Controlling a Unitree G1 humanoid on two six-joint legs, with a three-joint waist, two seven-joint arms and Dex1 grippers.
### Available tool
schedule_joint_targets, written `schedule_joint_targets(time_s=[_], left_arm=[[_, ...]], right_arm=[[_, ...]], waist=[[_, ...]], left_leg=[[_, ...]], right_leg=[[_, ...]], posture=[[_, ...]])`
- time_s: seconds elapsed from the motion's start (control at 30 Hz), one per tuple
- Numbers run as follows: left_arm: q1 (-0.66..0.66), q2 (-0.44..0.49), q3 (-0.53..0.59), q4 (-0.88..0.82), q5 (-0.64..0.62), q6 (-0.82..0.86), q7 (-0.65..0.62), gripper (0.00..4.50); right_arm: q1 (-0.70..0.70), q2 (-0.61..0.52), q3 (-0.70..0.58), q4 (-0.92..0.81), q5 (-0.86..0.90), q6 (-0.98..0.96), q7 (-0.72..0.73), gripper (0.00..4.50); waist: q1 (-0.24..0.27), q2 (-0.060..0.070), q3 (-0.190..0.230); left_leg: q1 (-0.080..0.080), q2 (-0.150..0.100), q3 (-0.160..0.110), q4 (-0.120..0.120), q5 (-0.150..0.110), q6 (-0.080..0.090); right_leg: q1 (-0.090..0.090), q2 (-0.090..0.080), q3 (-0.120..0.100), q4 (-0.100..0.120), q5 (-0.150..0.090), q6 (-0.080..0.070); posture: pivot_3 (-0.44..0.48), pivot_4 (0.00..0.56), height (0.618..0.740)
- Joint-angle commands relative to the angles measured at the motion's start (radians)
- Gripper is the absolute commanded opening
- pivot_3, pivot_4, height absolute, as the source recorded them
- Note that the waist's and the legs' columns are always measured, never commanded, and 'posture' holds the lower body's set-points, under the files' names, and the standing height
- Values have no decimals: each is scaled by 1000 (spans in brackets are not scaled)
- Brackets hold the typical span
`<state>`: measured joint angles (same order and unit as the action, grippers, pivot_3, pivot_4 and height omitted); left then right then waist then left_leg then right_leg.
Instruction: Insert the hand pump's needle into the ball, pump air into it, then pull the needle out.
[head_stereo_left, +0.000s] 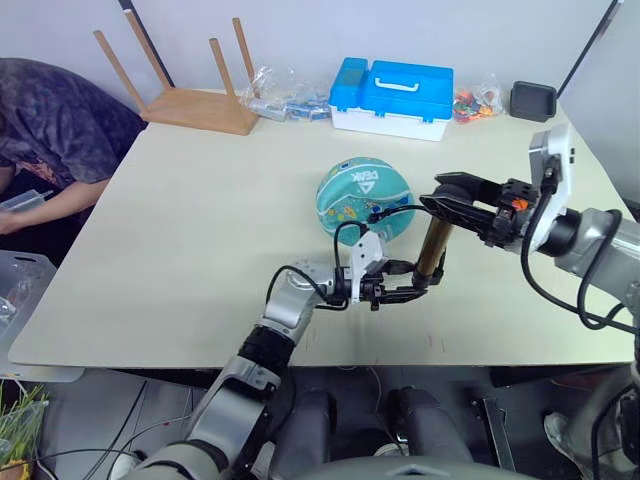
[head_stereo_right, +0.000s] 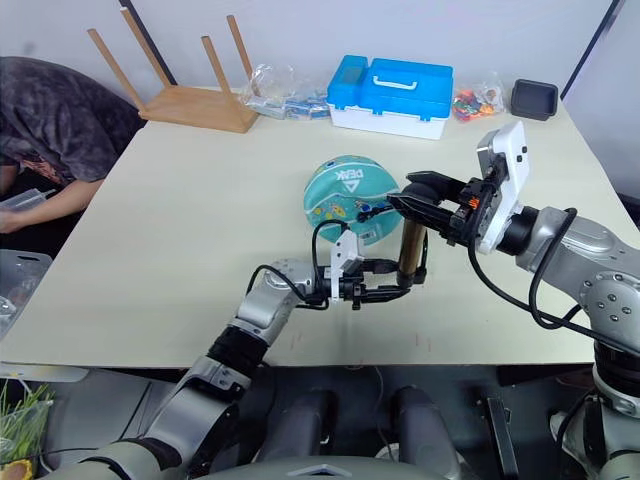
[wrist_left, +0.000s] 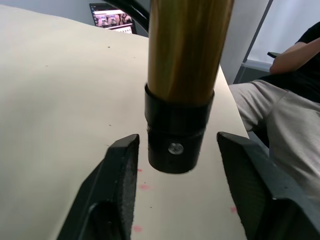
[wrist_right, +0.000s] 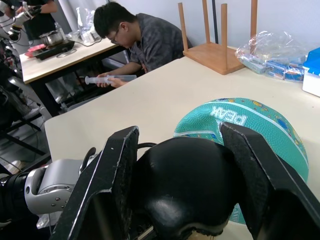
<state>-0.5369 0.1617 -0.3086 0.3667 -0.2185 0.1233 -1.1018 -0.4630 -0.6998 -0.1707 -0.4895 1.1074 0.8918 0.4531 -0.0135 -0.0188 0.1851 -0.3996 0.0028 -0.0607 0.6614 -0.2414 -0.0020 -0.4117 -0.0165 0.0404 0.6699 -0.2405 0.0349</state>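
the pump (head_stereo_left: 433, 247) is held upright above the table (head_stereo_left: 180, 230), just near and right of the ball (head_stereo_left: 362, 198), which lies near the table's middle. the right gripper (head_stereo_left: 452, 199) sits on the pump's top, its two fingers clasped either side of the black handle; the right wrist view shows the handle's rounded black mass wedged between them, both fingers against it. the left gripper (head_stereo_left: 412, 283) reaches in from the near left at the pump's base. the left wrist view shows its fingers (wrist_left: 120, 180) spread to either side of the black end cap (wrist_left: 175, 137), with a gap on each side, so they flank the cap without touching it. that view also shows a small screw in the cap and the bronze cylinder rising above it. the thin black hose (head_stereo_left: 395, 211) arcs from the pump's top toward the ball's near right side; the needle is too small to make out. the right wrist view shows white lettering on the ball and a person (wrist_right: 142, 37) seated at the table's far left corner, with a small upturned wooden stool (head_stereo_left: 190, 85) beyond. a blue and white box (head_stereo_left: 395, 95) sits at the far edge.
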Motion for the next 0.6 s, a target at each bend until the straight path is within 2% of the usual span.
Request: schedule_joint_targets(time_s=[0.03, 0.6], left_arm=[[-18, -16, 11, -9, -8, -2, 4, 2614], [-24, -9, 0, 12, 23, -9, 8, 2614]], right_arm=[[-23, 5, -15, -33, 5, -17, 4, 2074], [-22, 11, -15, -39, 4, -14, 8, 2074]], waist=[[0, 0, 0], [0, 0, 0]], left_leg=[[0, 0, 0, 0, 0, 0], [0, 0, 0, 0, 0, 0]], right_leg=[[0, 0, 0, 0, 0, 0], [0, 0, 0, 0, 0, 0]], posture=[[0, 150, 740], [0, 150, 740]])
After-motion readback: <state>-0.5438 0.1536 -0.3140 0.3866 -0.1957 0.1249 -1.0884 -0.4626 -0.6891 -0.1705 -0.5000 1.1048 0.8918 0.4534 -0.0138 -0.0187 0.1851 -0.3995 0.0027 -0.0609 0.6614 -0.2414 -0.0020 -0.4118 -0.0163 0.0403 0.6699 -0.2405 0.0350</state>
